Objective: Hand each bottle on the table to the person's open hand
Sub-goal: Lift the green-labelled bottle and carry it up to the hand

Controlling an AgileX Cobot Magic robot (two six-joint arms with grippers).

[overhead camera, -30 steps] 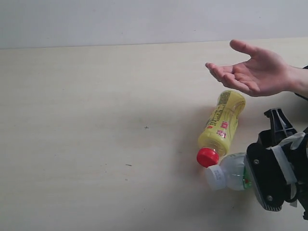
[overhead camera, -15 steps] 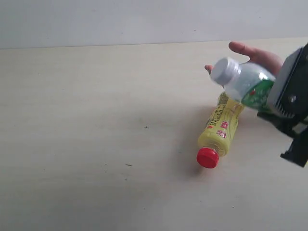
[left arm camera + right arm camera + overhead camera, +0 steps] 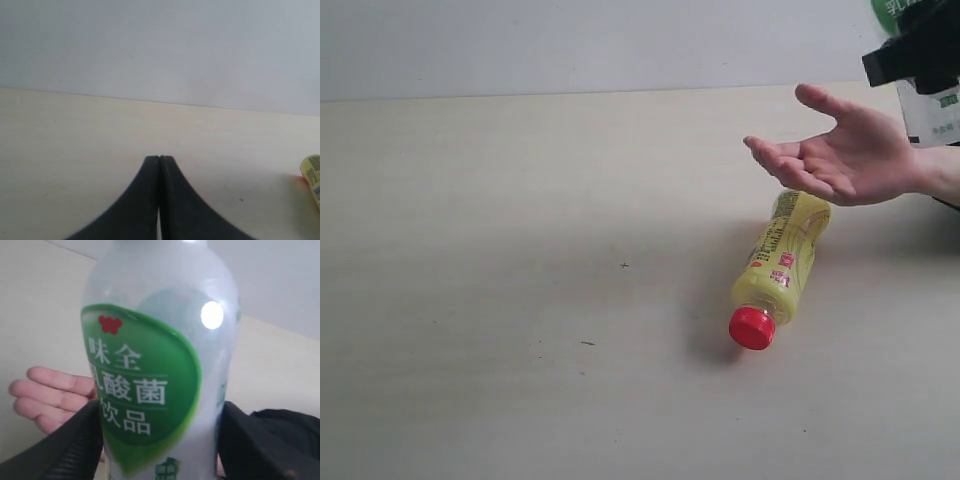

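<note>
Exterior: the right claw [image 3: 923, 45] has lifted the green-label bottle [image 3: 932, 108] off the table [image 3: 520, 250] to the top corner, just above the open hand [image 3: 850, 155]. The yellow bottle [image 3: 778, 268] lies on its side below that hand. Left wrist: the left claw [image 3: 160, 162] is closed and empty. Right wrist: the claw grips the green-label bottle, with the palm behind it. Handover looks imminent; the yellow bottle remains.

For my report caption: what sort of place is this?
Likely a robot lab bench: a bare beige table, a plain pale wall, and a black end effector holding a green-labelled bottle near a person's open hand.
</note>
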